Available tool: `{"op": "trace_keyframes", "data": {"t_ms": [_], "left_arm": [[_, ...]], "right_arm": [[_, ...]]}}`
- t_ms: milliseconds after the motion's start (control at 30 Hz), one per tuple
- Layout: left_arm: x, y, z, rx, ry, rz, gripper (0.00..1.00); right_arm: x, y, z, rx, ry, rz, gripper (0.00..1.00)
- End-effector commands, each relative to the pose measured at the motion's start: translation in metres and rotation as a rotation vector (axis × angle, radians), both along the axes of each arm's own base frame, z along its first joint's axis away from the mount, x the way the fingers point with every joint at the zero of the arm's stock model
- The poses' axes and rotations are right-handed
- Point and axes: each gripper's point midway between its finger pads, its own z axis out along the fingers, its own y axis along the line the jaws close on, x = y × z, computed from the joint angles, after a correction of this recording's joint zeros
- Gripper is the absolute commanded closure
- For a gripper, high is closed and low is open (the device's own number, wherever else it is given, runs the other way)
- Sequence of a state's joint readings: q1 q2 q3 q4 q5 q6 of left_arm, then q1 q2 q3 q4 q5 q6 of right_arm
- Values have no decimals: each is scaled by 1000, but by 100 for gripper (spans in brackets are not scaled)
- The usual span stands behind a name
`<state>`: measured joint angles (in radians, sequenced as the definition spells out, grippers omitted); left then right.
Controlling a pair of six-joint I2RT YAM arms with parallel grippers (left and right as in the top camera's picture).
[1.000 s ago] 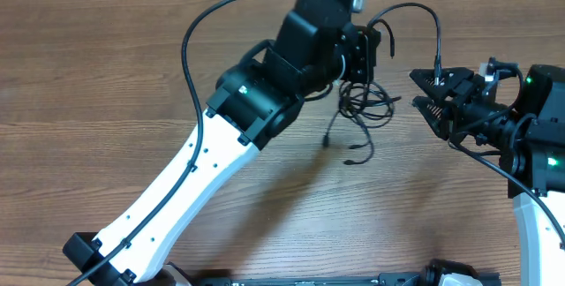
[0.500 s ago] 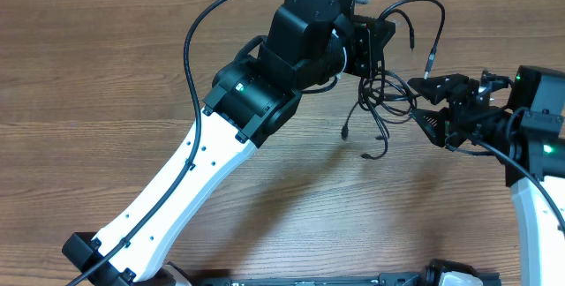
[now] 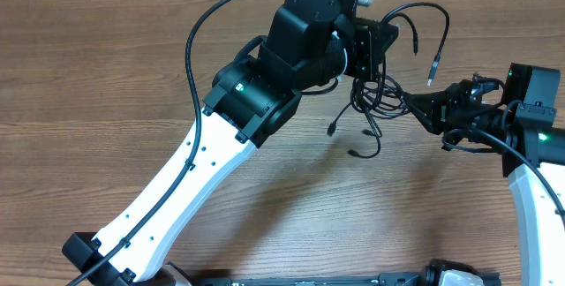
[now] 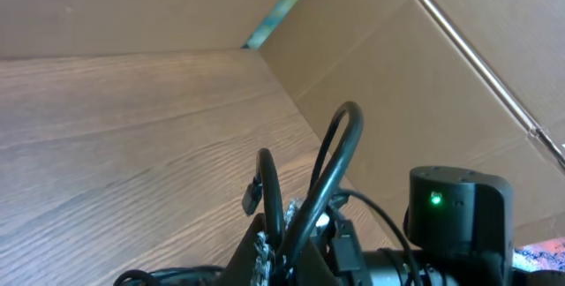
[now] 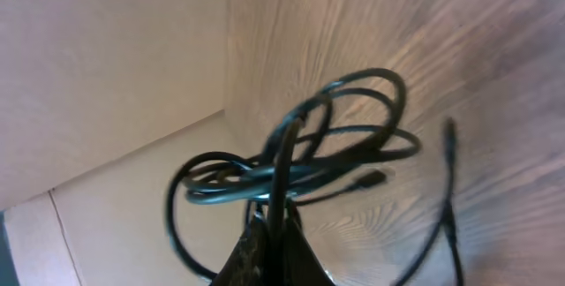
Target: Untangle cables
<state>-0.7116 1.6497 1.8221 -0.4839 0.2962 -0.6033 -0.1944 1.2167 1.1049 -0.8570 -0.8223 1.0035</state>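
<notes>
The cables (image 3: 378, 101) are a tangle of thin black cords hanging off the table between both grippers. My left gripper (image 3: 374, 67) is shut on the top of the tangle. One long loop (image 3: 424, 8) arches up and right, ending in a plug (image 3: 431, 76). In the left wrist view, two cable strands (image 4: 340, 149) rise out of the shut left gripper (image 4: 284, 252). My right gripper (image 3: 409, 102) is shut on a strand at the tangle's right side. In the right wrist view, that strand (image 5: 284, 167) runs up from the right gripper (image 5: 274, 231) into the blurred loops (image 5: 353, 136).
Brown cardboard walls (image 4: 459, 65) stand along the far edge of the wooden table (image 3: 106, 74). The left arm (image 3: 203, 171) crosses the table diagonally from the front left. The right arm's housing with a green light (image 4: 459, 206) sits to the right of the left gripper.
The right gripper has moved down into the tangle and shut on a strand. The left gripper lifted the tangle and carried it a little to the right, then held still.
</notes>
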Motion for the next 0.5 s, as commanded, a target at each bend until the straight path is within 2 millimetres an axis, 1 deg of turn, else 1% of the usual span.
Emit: {"op": "trace_keyframes", "data": {"t_ms": [0, 133, 200, 300, 367, 467], "left_arm": [[-6, 3, 13, -12, -30, -13, 96], [-7, 3, 11, -1, -25, -15, 96], [-7, 3, 10, 0, -25, -15, 96], [-7, 3, 10, 0, -25, -15, 96], [-7, 3, 10, 0, -25, -15, 96], [-6, 4, 11, -1, -25, -13, 96]], "right_arm": [[8, 0, 16, -44, -115, 32, 96], [17, 5, 47, -87, -346, 117, 96], [18, 5, 58, -118, -424, 127, 96], [17, 5, 73, -139, -495, 128, 96], [16, 4, 77, -155, -512, 116, 96], [14, -3, 74, -190, -489, 76, 96]]}}
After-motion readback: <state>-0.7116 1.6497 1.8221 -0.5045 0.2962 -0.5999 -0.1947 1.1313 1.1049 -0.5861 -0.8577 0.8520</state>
